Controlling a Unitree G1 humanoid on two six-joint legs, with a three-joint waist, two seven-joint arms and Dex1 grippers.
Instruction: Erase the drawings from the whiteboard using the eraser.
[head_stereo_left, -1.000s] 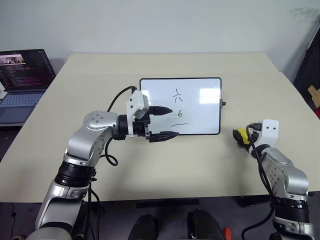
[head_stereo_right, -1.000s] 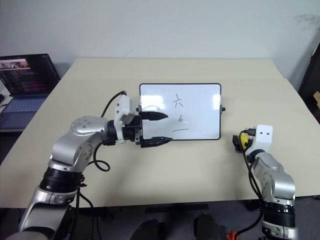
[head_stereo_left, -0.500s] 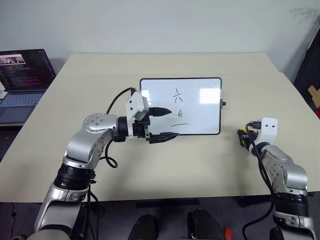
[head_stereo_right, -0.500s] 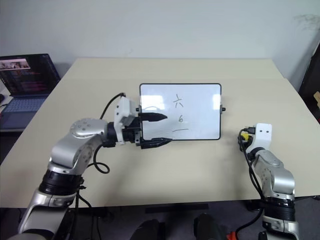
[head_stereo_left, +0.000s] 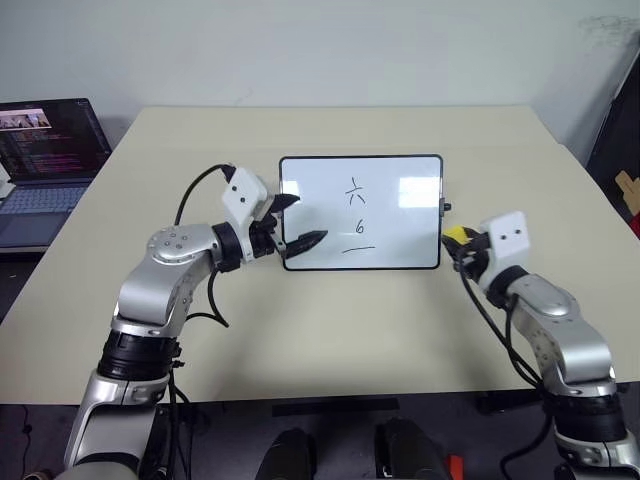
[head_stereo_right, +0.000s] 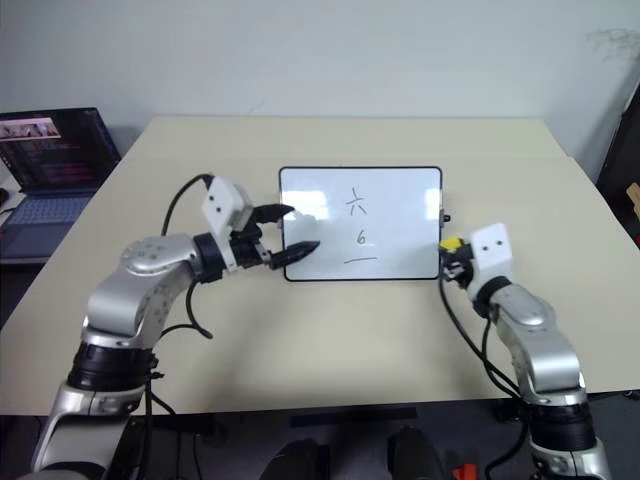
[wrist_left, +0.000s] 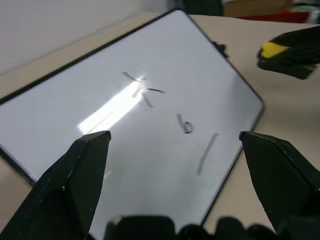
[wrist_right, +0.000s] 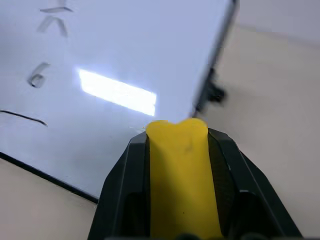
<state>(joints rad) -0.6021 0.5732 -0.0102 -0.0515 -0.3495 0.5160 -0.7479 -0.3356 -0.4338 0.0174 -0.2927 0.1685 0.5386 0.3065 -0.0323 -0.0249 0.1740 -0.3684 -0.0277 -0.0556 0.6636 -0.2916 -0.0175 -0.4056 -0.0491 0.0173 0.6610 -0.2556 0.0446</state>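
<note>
At the middle of the table (head_stereo_left: 330, 330) lies one whiteboard (head_stereo_left: 400, 225), flat, its long side running left to right. On it are three drawings (head_stereo_left: 356, 219) stacked in one column from far to near: a character, a "6" and a short underline, all unerased.

One eraser (head_stereo_left: 456, 235), a yellow block, is clamped between the two fingers of the right gripper (head_stereo_left: 460, 245), just beside the board's right edge near its side knob; in the right wrist view the eraser (wrist_right: 181, 175) runs lengthwise along the fingers, pointing toward the board.

The left gripper (head_stereo_left: 296, 221) hangs over the board's left edge with its two fingers (wrist_left: 75, 185) spread apart, grasping nothing, pointing right across the board.

Far left, beyond the table, one laptop (head_stereo_left: 48, 155) stands with its screen lit.
</note>
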